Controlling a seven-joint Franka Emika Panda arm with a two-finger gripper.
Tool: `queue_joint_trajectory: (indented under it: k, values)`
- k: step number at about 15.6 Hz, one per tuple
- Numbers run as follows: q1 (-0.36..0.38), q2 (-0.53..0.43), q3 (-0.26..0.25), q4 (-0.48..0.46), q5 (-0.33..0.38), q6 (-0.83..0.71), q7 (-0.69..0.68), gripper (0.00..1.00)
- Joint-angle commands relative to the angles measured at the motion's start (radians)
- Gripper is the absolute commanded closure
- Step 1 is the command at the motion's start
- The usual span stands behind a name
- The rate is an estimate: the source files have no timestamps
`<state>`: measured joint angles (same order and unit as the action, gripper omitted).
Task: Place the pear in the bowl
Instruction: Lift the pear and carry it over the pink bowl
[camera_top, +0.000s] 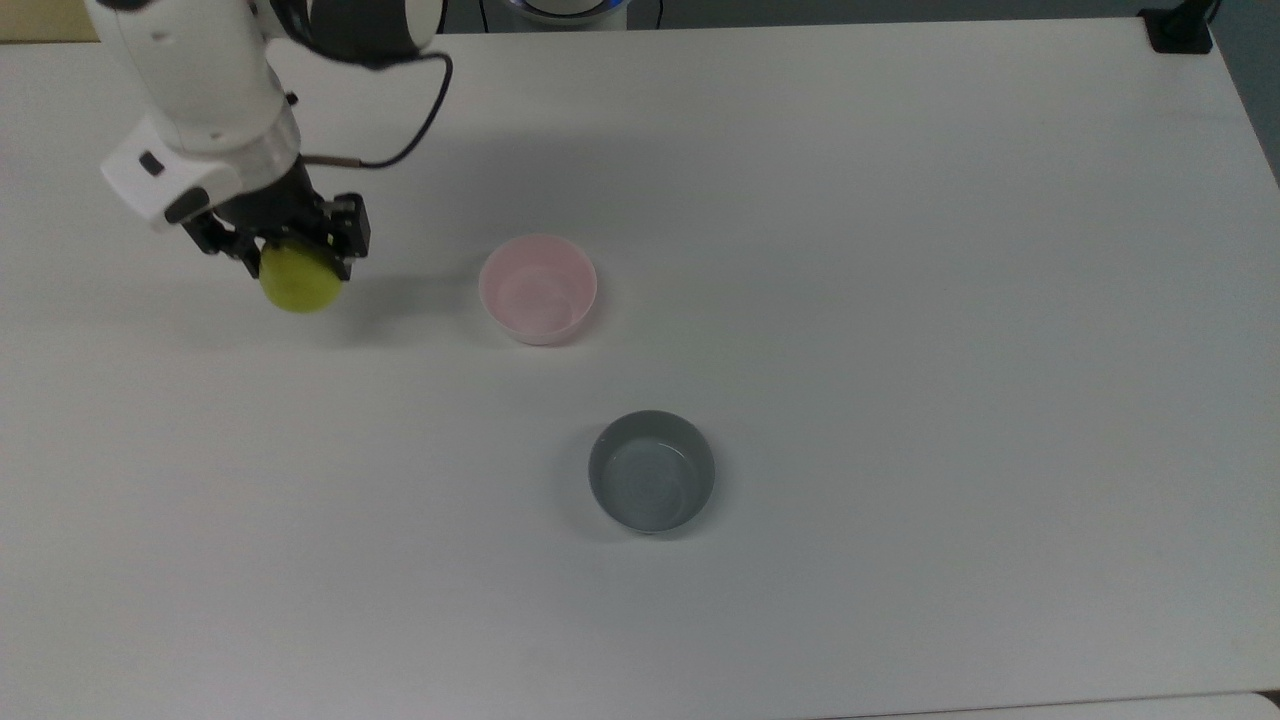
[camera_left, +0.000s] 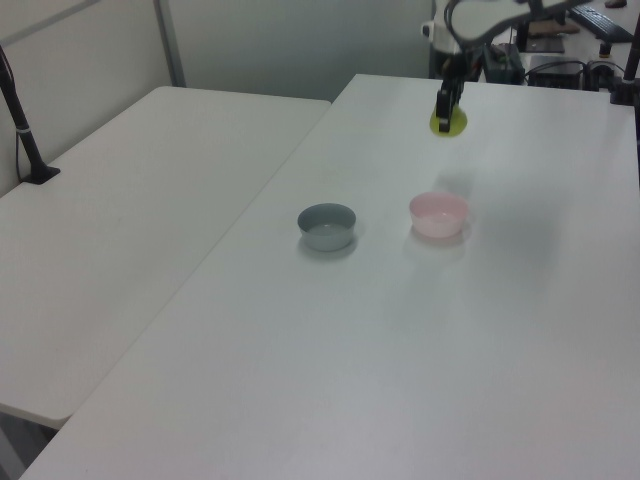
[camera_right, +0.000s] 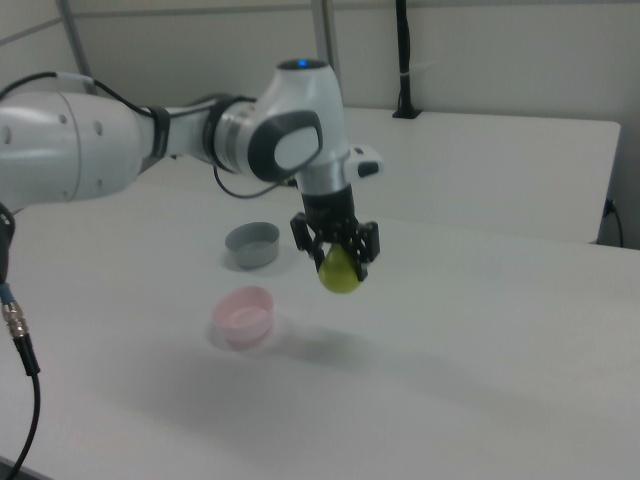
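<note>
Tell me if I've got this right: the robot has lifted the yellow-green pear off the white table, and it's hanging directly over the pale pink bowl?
Not quite. The gripper does hold the small yellow-green pear clear of the white table, jaws shut on it, but it is not over the round pale pink bowl. The right view shows the pear off to the right view's right of the bowl, with bare table beneath.
</note>
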<state>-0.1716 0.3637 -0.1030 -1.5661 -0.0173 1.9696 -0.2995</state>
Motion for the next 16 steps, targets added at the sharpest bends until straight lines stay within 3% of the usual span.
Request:
queue_joint_trajectory:
  k: [1,6,16]
  values:
    - [0.009,-0.074,0.005,0.023,-0.001,-0.084,0.002,0.58]
    - [0.072,-0.126,0.003,0.017,-0.009,-0.152,0.043,0.58]
    - [0.299,-0.157,0.003,-0.087,-0.026,-0.149,0.207,0.57]
